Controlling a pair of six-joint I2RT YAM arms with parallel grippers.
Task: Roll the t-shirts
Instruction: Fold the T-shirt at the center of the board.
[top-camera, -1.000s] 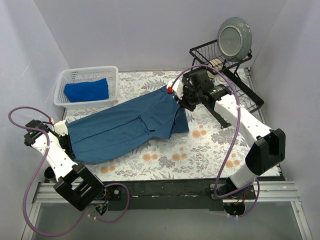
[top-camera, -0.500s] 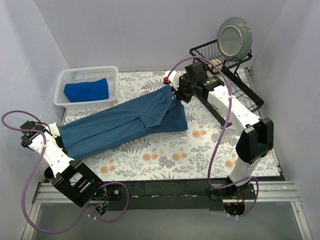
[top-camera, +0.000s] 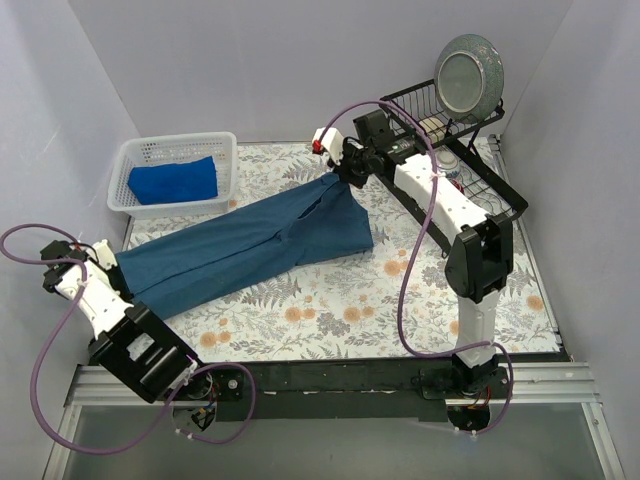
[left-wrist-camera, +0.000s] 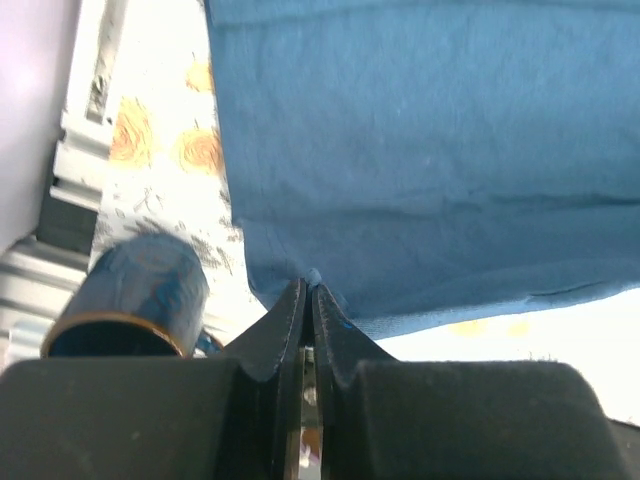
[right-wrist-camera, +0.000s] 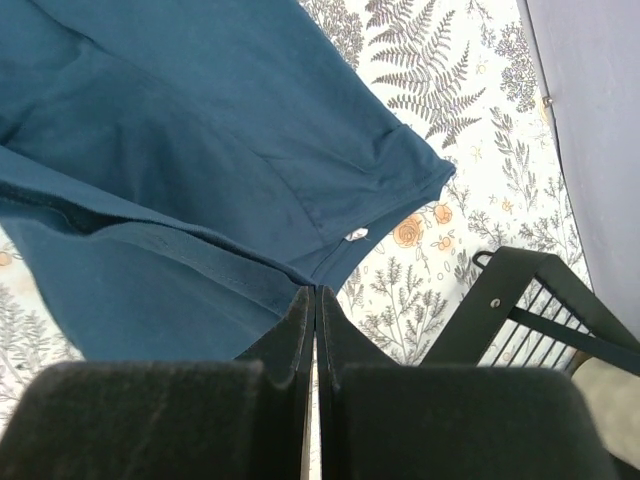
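The dark teal-blue t-shirt is stretched as a long band across the floral table, with its long axis running diagonally from the near-left corner to the far centre. The left gripper is closed, and its jaws pinch a corner of the hem at the near-left end. From this gripper the cloth extends to the right and away from the arm bases. The right gripper is also closed. It pinches a folded edge at the far end of the band, just beside the black dish rack, and the cloth extends from it to the left and toward the bases. Each arm therefore holds its own end, and neither is nearer to the middle of the garment. The band appears taut, with a loose flap folded over near the far end. The royal blue t-shirt lies folded in the white mesh basket at the far left, well apart from both grippers. Judgement: the cloth should be lowered flat along this diagonal, since a roll must travel along that axis from one held end toward the other.
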